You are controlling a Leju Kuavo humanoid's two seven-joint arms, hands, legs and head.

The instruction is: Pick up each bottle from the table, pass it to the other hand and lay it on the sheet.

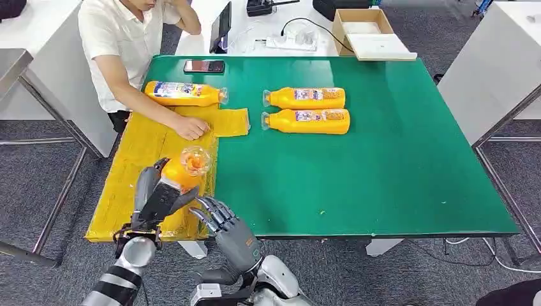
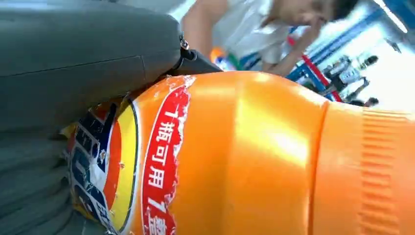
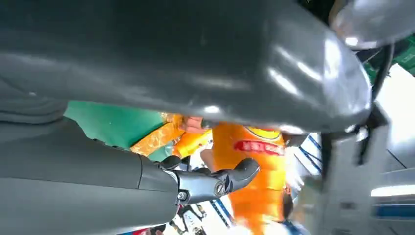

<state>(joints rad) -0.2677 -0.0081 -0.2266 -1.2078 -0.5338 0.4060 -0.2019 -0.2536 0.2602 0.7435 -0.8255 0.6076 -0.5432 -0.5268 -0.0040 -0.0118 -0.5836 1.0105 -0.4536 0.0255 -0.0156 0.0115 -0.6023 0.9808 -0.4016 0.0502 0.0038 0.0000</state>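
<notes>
A: What is taking up the most room?

B: The green tabletop (image 1: 395,172). Everything else is sitting somewhere on or around it, so I am placing things by it.

A: And next in size?

B: The yellow sheet (image 1: 137,172), lying along the tabletop's left edge and reaching its near corner. A person (image 1: 121,44) in a white shirt is sitting just beyond the tabletop's far left corner, resting one hand on the far part of the sheet.

A: Where are the bottles lying?

B: Two orange bottles are lying side by side on the bare green, in the far middle of the tabletop: the farther bottle (image 1: 305,97) and the nearer bottle (image 1: 306,121), caps pointing left, close together. A third bottle (image 1: 185,93) is lying at the tabletop's far left, at the far end of the sheet, just beyond the person's hand.

A: And the one being handled?

B: The held bottle (image 2: 244,156) is hanging above the near part of the sheet, by the tabletop's near left corner, standing roughly upright with its clear end toward the head camera. The left hand (image 1: 156,197) is gripping it round the body.

A: What is the right hand doing?

B: The right hand (image 1: 220,220) is hovering at the tabletop's near edge, just beside the held bottle, fingers spread and holding nothing.

A: Anything smaller?

B: A dark phone (image 1: 204,65) is lying at the tabletop's far edge, near the third bottle.
</notes>
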